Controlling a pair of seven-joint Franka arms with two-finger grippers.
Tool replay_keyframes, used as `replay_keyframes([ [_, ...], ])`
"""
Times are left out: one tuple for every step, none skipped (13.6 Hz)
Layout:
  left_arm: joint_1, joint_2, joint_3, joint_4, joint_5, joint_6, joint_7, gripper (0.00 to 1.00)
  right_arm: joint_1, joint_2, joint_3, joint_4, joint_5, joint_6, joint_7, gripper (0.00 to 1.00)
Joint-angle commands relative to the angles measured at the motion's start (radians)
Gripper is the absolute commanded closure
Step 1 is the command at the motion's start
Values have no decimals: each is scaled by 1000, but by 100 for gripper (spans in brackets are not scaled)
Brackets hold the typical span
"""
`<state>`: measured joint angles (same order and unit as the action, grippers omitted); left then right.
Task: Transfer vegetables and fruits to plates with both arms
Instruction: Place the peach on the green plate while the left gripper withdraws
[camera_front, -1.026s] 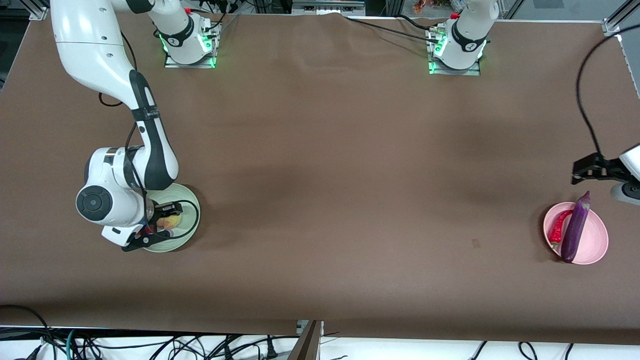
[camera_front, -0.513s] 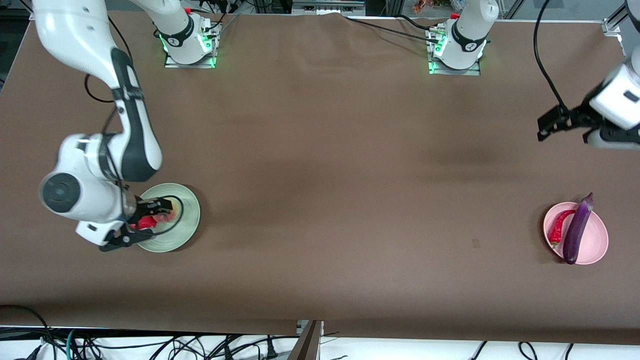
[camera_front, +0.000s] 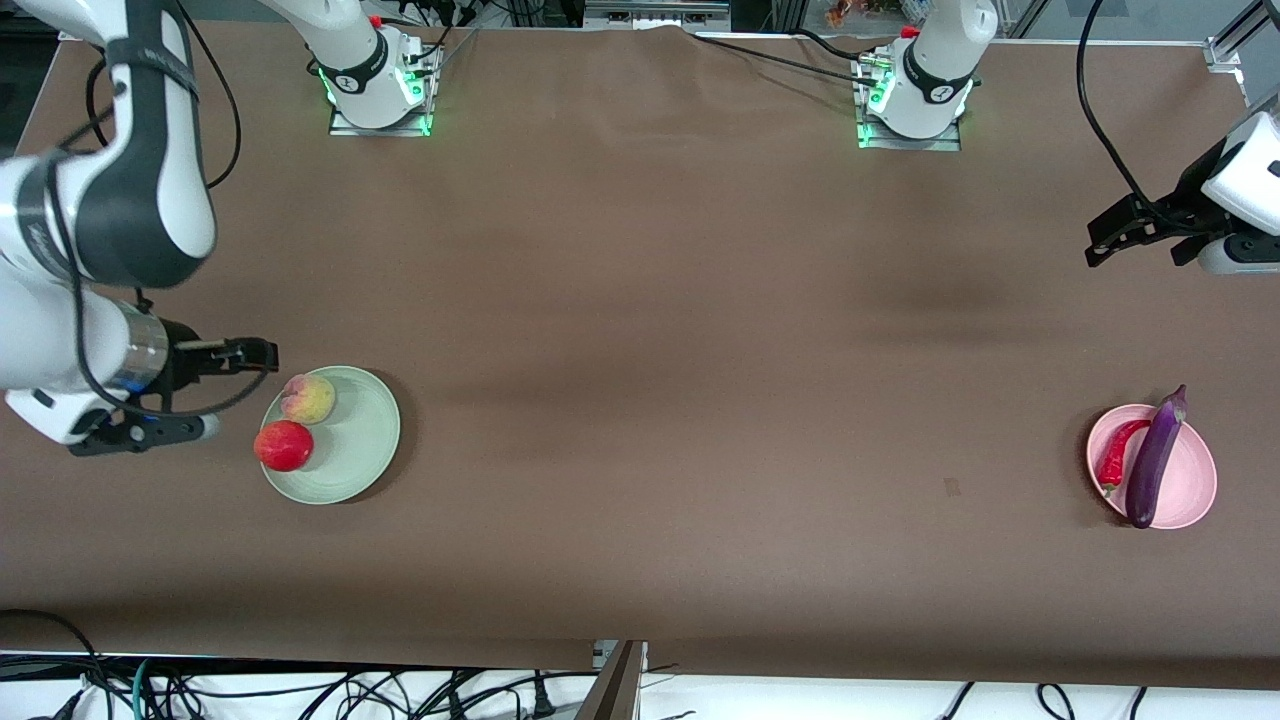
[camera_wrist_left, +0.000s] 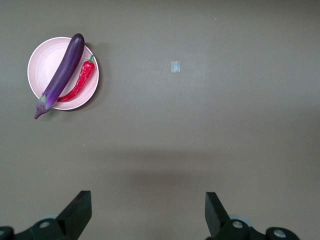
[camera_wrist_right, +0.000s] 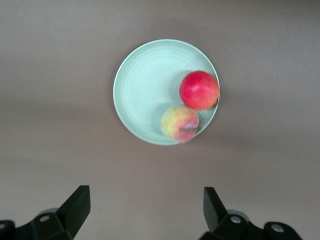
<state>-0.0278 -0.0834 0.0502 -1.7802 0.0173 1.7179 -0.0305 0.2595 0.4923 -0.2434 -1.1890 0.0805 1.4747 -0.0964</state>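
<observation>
A brown cloth covered the bench (camera_front: 640, 400); cables (camera_front: 300, 690) tangled below its near edge; the pale green plate (camera_front: 355, 455) held apple (camera_front: 283, 445) and peach (camera_front: 307, 398), the pink plate (camera_front: 1195, 480) eggplant (camera_front: 1153, 458) and chili (camera_front: 1117, 452); only the left wrist view showed clearly a small pale tag (camera_wrist_left: 175, 66); the right gripper (camera_front: 245, 385) hung beside the green plate, the left gripper (camera_front: 1120, 235) over bare cloth, both with jaws apart, empty.

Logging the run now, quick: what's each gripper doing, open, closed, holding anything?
Left gripper: open, empty, up over bare table.
Right gripper: open, empty, beside the green plate.

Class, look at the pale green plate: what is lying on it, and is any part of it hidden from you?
On the green plate lie a red apple and a peach, both near its rim. Only the plate surface beneath the two fruits is covered.
</observation>
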Motion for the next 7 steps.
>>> replay_keyframes([
  [31, 1, -16, -5, -26, 2, 1, 0, -14, -69, 22, 19, 13, -111, 44, 0],
  [29, 4, -18, -4, -26, -13, 1, 0, -26, -128, 57, 2, 13, -102, 40, 0],
  [22, 11, -18, 17, -25, -36, 3, 0, -72, -165, 102, -47, -1, -90, 37, 0],
  [14, 22, -18, 43, -25, -53, 3, 0, -104, -217, 148, -88, -40, -77, 38, 0],
  [12, 25, -29, 54, -25, -58, 4, 0, -147, -266, 179, -128, -60, -56, 38, 0],
  [14, 25, -53, 54, -25, -58, 4, 0, -179, -311, 208, -165, -62, -27, 38, 0],
  [14, 25, -64, 56, -17, -58, 4, 0, -209, -349, 225, -199, -62, -22, 38, 0],
])
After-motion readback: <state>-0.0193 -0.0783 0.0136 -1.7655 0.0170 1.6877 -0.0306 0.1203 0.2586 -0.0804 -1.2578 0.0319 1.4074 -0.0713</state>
